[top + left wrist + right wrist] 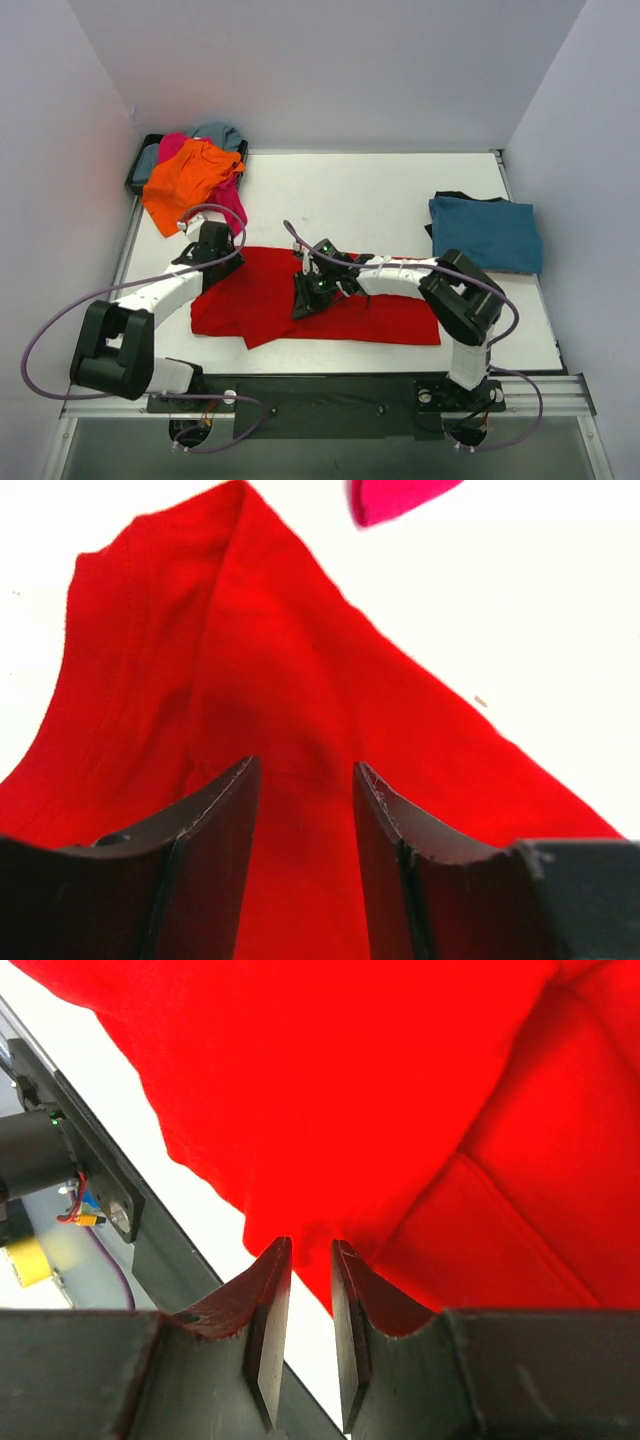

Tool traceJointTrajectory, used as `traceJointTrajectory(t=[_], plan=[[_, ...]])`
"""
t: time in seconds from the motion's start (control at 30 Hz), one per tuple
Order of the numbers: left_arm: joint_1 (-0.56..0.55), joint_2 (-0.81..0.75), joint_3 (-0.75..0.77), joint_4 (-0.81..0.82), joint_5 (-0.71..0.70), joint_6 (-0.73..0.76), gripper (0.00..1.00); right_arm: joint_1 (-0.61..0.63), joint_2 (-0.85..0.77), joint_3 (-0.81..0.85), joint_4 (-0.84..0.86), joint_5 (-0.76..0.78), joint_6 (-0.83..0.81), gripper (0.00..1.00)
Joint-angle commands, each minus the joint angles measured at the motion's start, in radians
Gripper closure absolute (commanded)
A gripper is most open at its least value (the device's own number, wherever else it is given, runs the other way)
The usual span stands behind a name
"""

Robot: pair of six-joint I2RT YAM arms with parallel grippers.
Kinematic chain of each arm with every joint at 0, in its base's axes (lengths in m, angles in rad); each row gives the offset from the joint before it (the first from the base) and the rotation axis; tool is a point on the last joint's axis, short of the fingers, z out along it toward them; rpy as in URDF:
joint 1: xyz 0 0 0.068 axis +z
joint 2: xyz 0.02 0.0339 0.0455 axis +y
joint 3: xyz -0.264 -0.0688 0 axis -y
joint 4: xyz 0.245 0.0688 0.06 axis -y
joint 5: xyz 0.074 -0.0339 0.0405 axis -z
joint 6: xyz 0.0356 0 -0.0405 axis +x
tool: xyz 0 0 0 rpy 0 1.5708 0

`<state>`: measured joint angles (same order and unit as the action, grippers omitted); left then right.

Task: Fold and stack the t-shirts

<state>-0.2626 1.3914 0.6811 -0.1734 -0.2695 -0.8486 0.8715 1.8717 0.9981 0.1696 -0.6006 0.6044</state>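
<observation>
1. We see the red t-shirt [262,300] lying spread on the near middle of the worktop [350,200]. Its long side runs left to right. It is rumpled, and a flap is lapped over at its lower left.
2. The left gripper [212,248] sits at the shirt's upper left corner. Its jaws stand wide, with red cloth showing in the gap between the fingers and nothing clamped.
3. In the left wrist view we see a stitched hem of the red cloth ahead of the fingers and bare worktop to either side. A scrap of magenta cloth shows at the top edge.
4. The right gripper [305,300] reaches in from the right and is down over the middle of the shirt. Its jaws are narrow, with only a slim gap between them.
5. In the right wrist view a lapped edge of the red cloth meets the fingertips. We cannot tell whether the gripper has the cloth nipped or only stands against it.
6. That same view shows the shirt's edge lying near the worktop's near edge, where a dark rail [330,390] runs along.
7. At the far right of the worktop, well apart from the red shirt, the teal t-shirt [487,232] lies folded. The black t-shirt [455,196] peeks out from under it at its far left corner.
8. At the far left corner a loose heap spills out of a black tray [135,178]. The orange t-shirt [190,180] is on top, with the magenta t-shirt [172,148] and the grey-blue t-shirt [218,133] beneath and behind it.
</observation>
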Motion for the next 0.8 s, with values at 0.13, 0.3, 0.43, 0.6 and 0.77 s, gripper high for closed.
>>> traceJointTrajectory(t=[0.13, 0.3, 0.43, 0.6, 0.77], plan=[[-0.006, -0.213, -0.023, -0.041, -0.016, 0.008, 0.73, -0.071, -0.319, -0.07, -0.166, 0.166, -0.083, 0.82], [-0.013, -0.249, -0.094, -0.017, 0.019, -0.03, 1.0, -0.118, -0.489, -0.164, -0.424, 0.488, -0.054, 1.0], [-0.032, -0.207, -0.094, 0.009, 0.021, -0.067, 1.0, -0.131, -0.583, -0.217, -0.61, 0.704, 0.006, 1.0], [-0.055, -0.102, -0.057, 0.008, -0.002, -0.139, 1.0, -0.132, -0.677, -0.324, -0.676, 0.775, 0.087, 1.0], [-0.082, 0.006, -0.026, 0.005, -0.057, -0.219, 1.0, -0.118, -0.675, -0.372, -0.673, 0.783, 0.164, 1.0]])
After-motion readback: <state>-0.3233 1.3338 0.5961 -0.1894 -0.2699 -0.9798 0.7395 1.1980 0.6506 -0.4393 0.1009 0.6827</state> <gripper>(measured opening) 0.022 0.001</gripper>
